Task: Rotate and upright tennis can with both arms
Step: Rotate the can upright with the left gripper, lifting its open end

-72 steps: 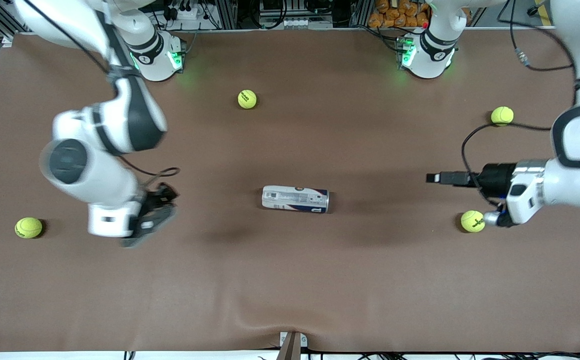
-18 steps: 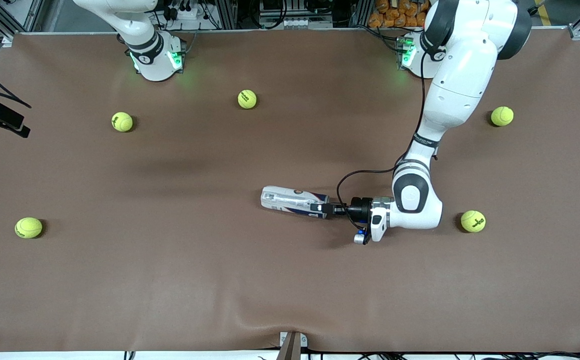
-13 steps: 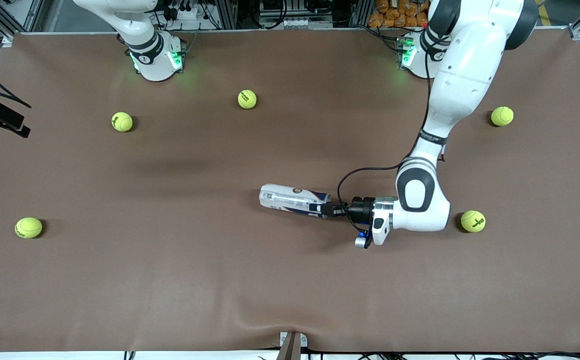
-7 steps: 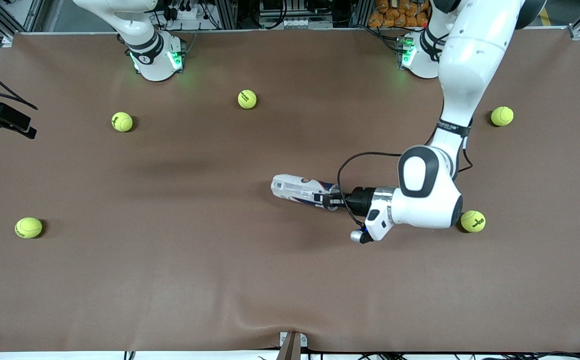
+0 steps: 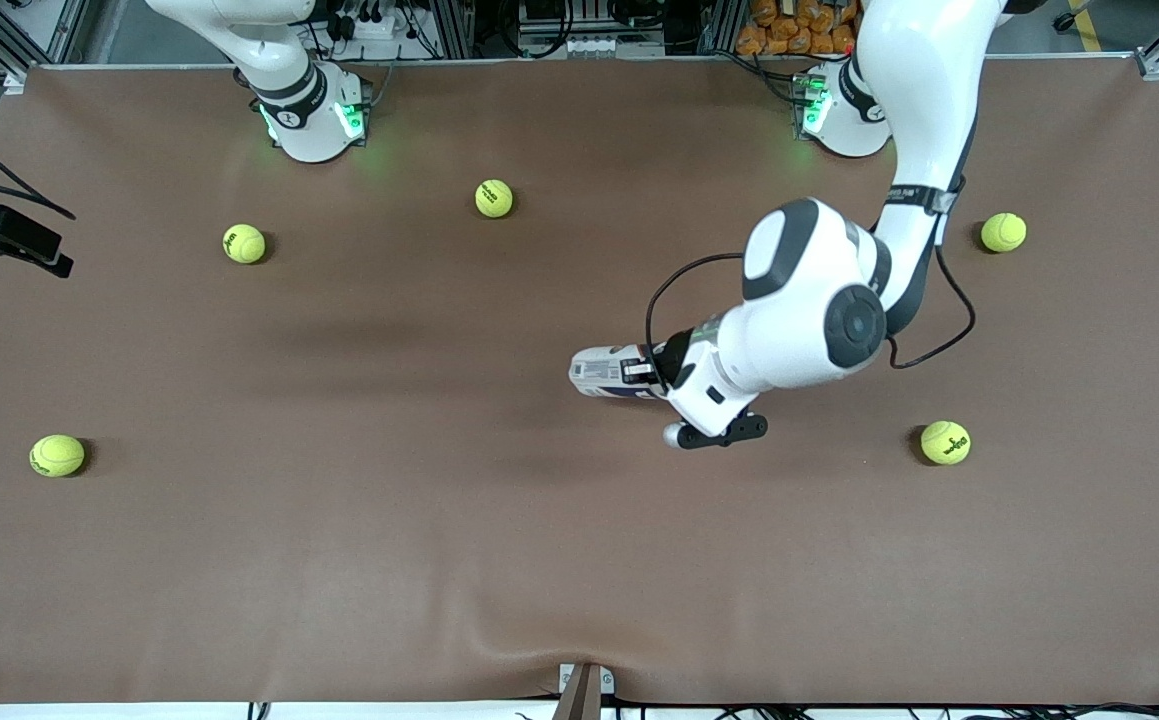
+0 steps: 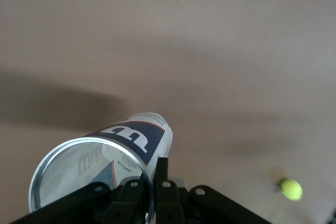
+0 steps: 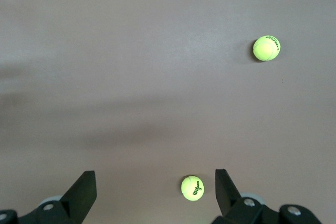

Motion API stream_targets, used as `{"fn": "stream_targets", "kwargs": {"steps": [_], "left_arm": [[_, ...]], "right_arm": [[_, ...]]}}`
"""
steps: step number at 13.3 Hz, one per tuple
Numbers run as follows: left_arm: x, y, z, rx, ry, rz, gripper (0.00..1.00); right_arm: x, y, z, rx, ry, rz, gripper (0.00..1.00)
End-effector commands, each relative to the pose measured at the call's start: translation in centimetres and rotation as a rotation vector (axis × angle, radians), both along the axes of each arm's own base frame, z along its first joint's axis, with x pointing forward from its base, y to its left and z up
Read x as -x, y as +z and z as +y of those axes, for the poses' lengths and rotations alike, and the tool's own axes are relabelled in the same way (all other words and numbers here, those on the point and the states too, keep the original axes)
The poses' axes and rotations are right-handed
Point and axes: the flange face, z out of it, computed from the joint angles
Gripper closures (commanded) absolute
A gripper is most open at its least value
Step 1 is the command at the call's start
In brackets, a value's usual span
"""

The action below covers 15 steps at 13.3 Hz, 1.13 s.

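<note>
Brown worktop (image 5: pixel 339 560), tennis balls scattered. Tennis can (image 5: pixel 607 372) near centre, tilted, metal rim end raised in left tool (image 5: pixel 645 374), which is clenched on rim; long axis runs from tool toward right arm's end. Right tool (image 7: pixel 155 187) released, waiting over right arm's end, well apart from can.

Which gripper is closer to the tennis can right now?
Left. The left gripper is shut on the tennis can at its rim; the right gripper waits open at the right arm's end of the table.

The left arm (image 5: pixel 809 320) covers the tennis can's (image 5: pixel 604 372) rim end — the right gripper (image 7: pixel 155 190) is cut off, only its spread fingertips showing.
</note>
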Motion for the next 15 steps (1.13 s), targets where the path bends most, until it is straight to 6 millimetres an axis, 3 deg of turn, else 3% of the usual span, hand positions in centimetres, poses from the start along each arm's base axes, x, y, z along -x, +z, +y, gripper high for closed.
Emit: {"fn": "stream_targets", "kwargs": {"steps": [1,4,7,12,15], "left_arm": [[0.4,1.7,-1.9,-0.118,0.018,-0.091,1.00],[2.7,0.6,-6.3,-0.213,0.085,-0.141,1.00],[4.2,-1.2,-8.8,-0.295,0.131,-0.182,1.00],[5.5,-2.3,-10.0,-0.418,0.129,-0.254,1.00],[5.4,-4.3,-10.3,-0.428,0.127,-0.244,1.00]], "right_arm": [[-0.2,0.4,0.3,-0.009,-0.010,0.003,0.00],[-0.2,0.3,0.3,-0.009,-0.010,0.004,0.00],[-0.2,0.3,0.3,-0.009,-0.010,0.004,0.00],[-0.3,0.2,0.3,-0.009,-0.010,0.007,0.00],[-0.4,0.1,0.5,-0.009,-0.006,0.009,0.00]]}}
